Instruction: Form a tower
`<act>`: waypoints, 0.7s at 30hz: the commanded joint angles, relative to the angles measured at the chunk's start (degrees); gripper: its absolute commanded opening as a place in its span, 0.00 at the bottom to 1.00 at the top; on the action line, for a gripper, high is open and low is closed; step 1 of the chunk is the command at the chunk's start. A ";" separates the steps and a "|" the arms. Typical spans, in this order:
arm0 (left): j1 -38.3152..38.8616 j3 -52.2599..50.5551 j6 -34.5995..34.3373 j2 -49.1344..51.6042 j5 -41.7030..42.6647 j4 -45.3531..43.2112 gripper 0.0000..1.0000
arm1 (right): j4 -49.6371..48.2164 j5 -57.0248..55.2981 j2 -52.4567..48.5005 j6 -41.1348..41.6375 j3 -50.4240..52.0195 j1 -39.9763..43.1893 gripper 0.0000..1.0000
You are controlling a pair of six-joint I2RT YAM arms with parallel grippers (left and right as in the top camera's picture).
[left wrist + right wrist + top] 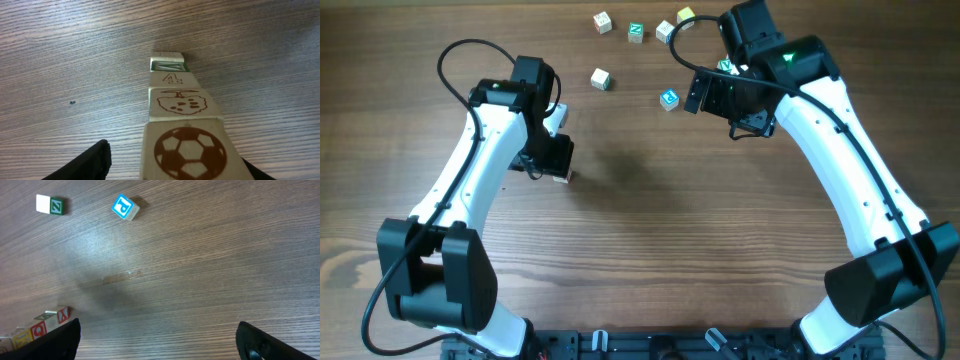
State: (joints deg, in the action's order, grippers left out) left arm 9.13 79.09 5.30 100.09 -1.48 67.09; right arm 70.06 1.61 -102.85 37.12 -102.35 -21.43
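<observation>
Slim tower (177,102), soccer-ball cube (189,152) topmost

Wooden cube tower (176,102), upright, football cube topmost

Tower half out of sight
The tower (172,97) has its football cube (182,152) cropped by the left wrist view's bottom edge; overhead the left gripper (557,160) covers most of it, and only some letters on the loose cubes (600,78) are readable.

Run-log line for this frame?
tower standing | left gripper open, flanking top cube | right gripper open, empty | loose cubes unstacked
</observation>
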 commanded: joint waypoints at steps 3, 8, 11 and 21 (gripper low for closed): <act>-0.39 -0.46 0.26 0.42 -0.13 0.26 0.60 | -0.07 -1.03 0.09 -1.18 0.44 0.17 1.00; -0.39 -0.46 0.26 0.42 -0.79 0.46 0.61 | -0.11 -1.05 0.09 -1.18 0.44 0.17 1.00; -0.39 -0.46 0.24 0.42 -0.76 0.46 0.66 | -0.11 -1.05 0.09 -1.18 0.44 0.17 1.00; -0.35 3.30 0.24 -0.09 0.50 1.25 1.00 | -0.50 -1.03 0.09 -1.14 0.44 0.17 1.00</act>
State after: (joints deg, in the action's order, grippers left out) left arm 9.13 79.40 5.30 100.12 -1.65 67.37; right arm 69.84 1.61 -102.85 36.73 -102.35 -21.43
